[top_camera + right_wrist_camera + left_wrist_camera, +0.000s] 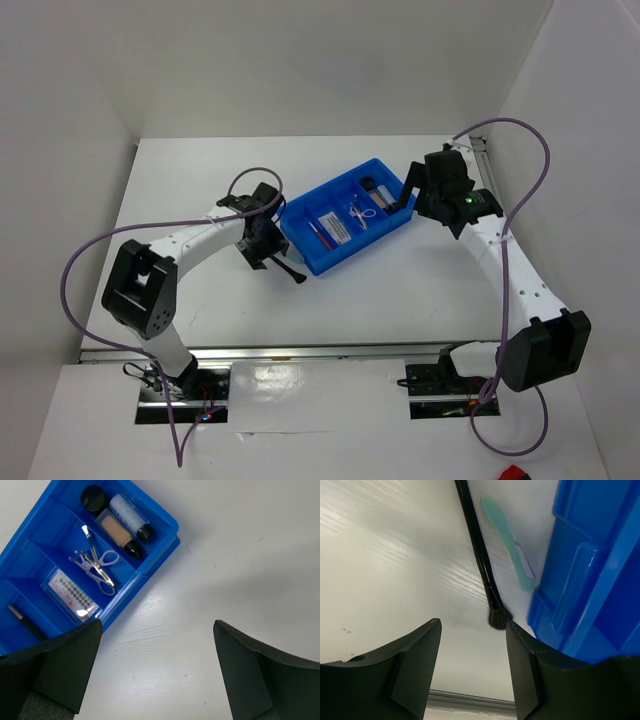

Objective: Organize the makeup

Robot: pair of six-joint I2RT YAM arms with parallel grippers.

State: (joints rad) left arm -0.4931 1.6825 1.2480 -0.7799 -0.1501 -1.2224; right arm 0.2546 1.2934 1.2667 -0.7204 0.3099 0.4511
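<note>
A black brush (481, 555) lies on the white table beside the blue tray (590, 570), bristles toward my left gripper (474, 645). A teal spatula (507, 540) lies between the brush and the tray. That gripper is open, hovering low just short of the bristles, with nothing between its fingers. In the tray (160, 522) sit a black round jar (92, 499), a clear bottle (131, 517), a beige tube (117, 534), thin metal clips (97, 565), a white card (70, 595) and a dark pencil (25, 622). My right gripper (157, 645) is open above bare table beside the tray's right end.
The tray (345, 215) lies at an angle mid-table, with my left gripper (268, 245) at its left end and my right gripper (412, 192) at its right end. White walls enclose the table on three sides. Purple cables loop off both arms.
</note>
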